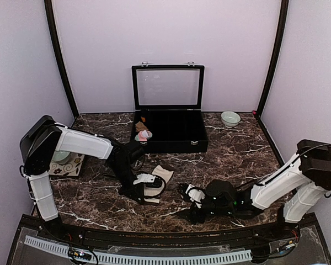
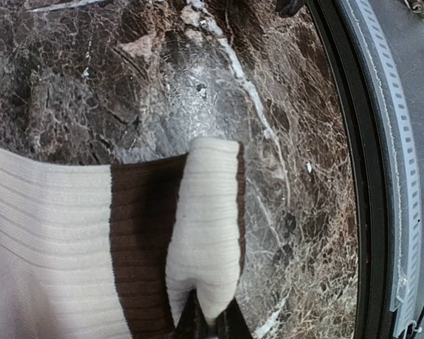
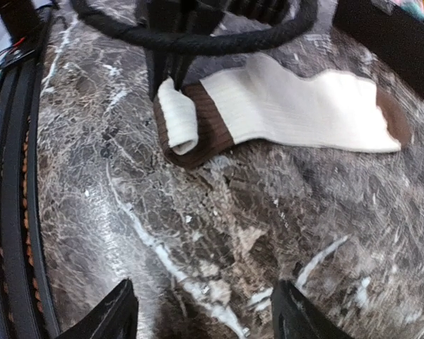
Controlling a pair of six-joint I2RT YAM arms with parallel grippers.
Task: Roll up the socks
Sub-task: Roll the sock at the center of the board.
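Down at the near middle of the table (image 1: 237, 149), the left gripper (image 2: 206, 323) is clenched on the end of the cream-beige sock (image 1: 161, 175). Its dark fingers pinch a cream flap that is turned back over the sock's dark brown band. From the right wrist view that flap reads as a small curl lying on the brown band, with the left arm's cable looped above it. The rest of the sock lies flat on the marble, running away from the fingers toward the far right and ending in a brown tip.

Just to the right of the sock, the right gripper (image 3: 205, 318) sits low over the table. Its two fingers are spread wide, with only bare marble between them.

Farther back, an open black case (image 1: 171, 146) stands with its glass lid upright. The pink sock (image 1: 144, 134) rests at the case's left end, just beside a small tan bundle (image 1: 140, 126). A pale bowl (image 1: 230, 118) stands at the far right of the table, well apart from both grippers.
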